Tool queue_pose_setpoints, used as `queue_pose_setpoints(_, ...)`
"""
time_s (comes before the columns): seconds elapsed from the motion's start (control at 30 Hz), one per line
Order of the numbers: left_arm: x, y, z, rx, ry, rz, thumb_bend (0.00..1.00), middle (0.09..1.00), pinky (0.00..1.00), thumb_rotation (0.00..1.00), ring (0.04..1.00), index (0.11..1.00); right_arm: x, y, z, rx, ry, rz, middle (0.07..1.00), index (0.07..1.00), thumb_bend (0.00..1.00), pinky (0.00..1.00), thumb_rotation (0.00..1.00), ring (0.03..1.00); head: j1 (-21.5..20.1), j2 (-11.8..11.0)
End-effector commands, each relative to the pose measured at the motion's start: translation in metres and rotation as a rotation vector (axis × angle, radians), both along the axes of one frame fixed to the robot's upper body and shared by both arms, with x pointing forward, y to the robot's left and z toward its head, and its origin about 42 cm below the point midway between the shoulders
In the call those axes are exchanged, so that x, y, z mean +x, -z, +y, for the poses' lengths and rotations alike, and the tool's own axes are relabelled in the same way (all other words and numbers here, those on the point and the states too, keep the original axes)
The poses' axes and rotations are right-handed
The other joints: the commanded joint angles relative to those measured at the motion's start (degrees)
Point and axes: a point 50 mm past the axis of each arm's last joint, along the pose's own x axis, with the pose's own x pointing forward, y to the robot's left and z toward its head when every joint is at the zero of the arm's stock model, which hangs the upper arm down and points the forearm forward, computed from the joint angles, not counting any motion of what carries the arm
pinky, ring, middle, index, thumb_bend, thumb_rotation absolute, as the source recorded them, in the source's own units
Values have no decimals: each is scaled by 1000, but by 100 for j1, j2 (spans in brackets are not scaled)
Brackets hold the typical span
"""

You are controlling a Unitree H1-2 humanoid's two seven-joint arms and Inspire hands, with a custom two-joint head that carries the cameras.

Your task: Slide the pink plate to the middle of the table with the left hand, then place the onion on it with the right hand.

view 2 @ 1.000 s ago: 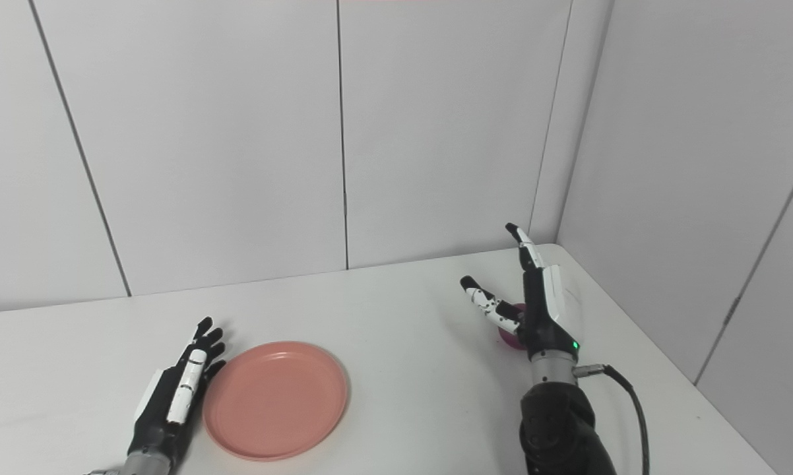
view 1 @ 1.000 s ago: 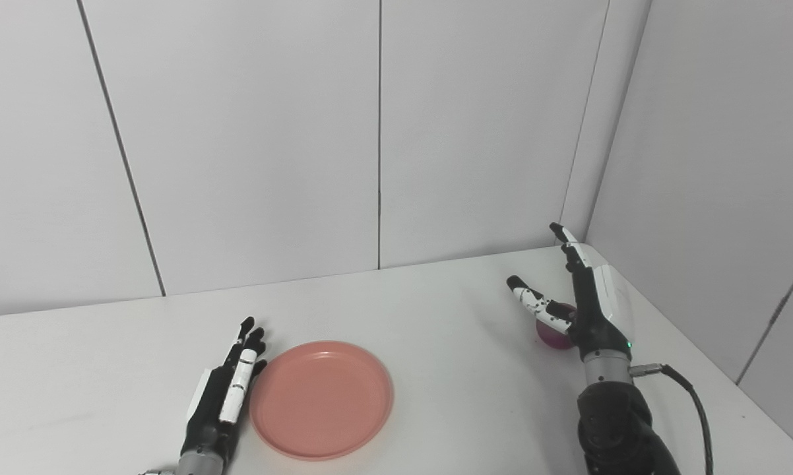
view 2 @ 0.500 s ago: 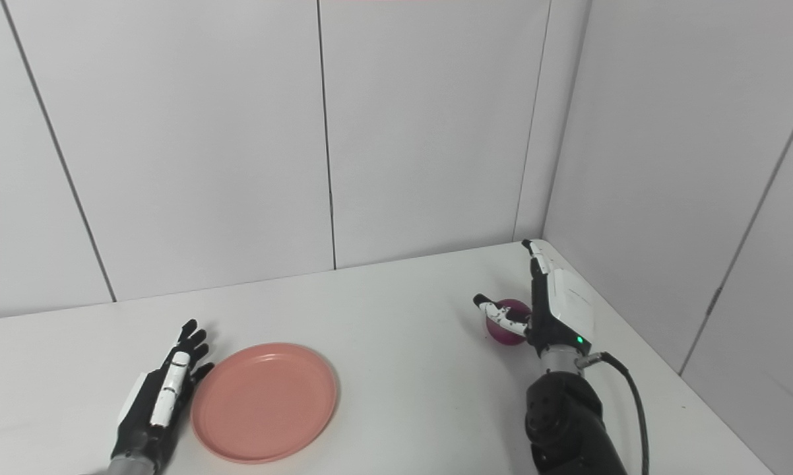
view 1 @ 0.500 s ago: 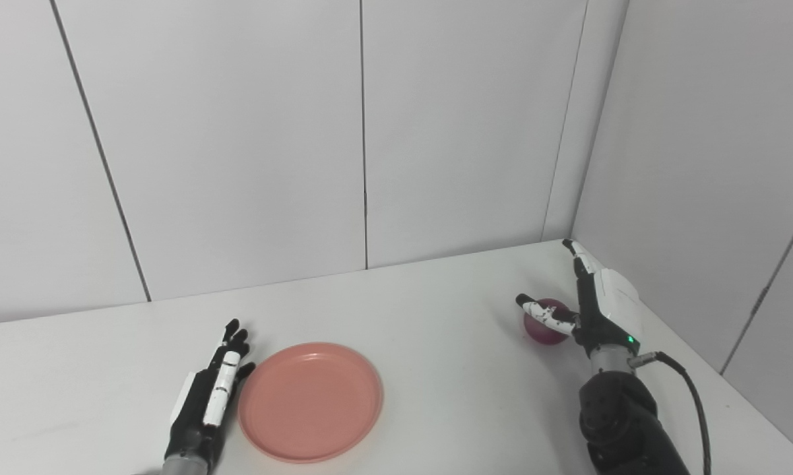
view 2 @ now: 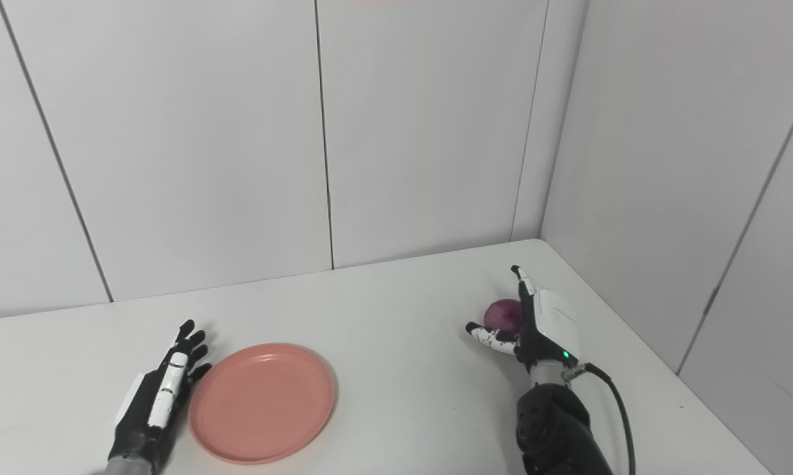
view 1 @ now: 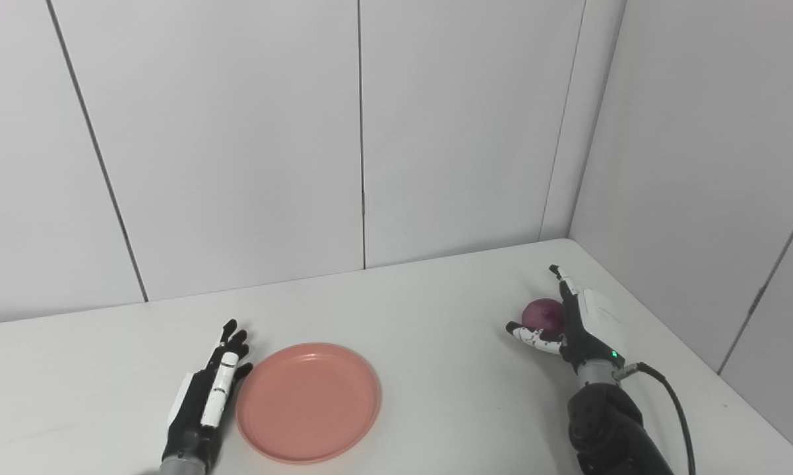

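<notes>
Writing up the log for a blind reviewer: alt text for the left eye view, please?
The right hand cups open around a round purple onion near the white table's right back corner. The left hand lies flat and open beside a round pink plate.

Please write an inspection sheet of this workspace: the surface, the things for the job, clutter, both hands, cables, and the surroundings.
Surface: white table, plain top.
Plate: pink plate, bare, left of the table's middle.
Onion: purple onion on the table near the right edge, not on the plate.
Clutter: nothing seen.
Left hand: open, flat on the table, beside the plate's left rim.
Right hand: open, cupped at the onion, thumb in front, fingers on its right; not closed on it.
Cables: black cable from the right wrist.
Surroundings: white panel walls behind and on the right.
</notes>
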Motion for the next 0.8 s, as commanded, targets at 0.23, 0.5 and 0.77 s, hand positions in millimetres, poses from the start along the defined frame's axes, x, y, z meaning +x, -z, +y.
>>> queue_pose_setpoints(0.23,-8,12,12,18,-34,23,543,970,958,1000,961,973,18,-17,-3,-27,-33,-92,854,876,932,807,249,851,25,26)
queue_pose_setpoints(0.5,-8,11,11,28,-33,17,541,972,959,1000,960,976,17,-21,0,-21,-10,-147,691,713,716,581,11,631,32,42)
queue_pose_setpoints(0.77,-8,11,11,22,-31,15,541,975,961,1000,963,978,15,-23,2,-2,-6,-207,486,537,513,382,0,402,52,43)
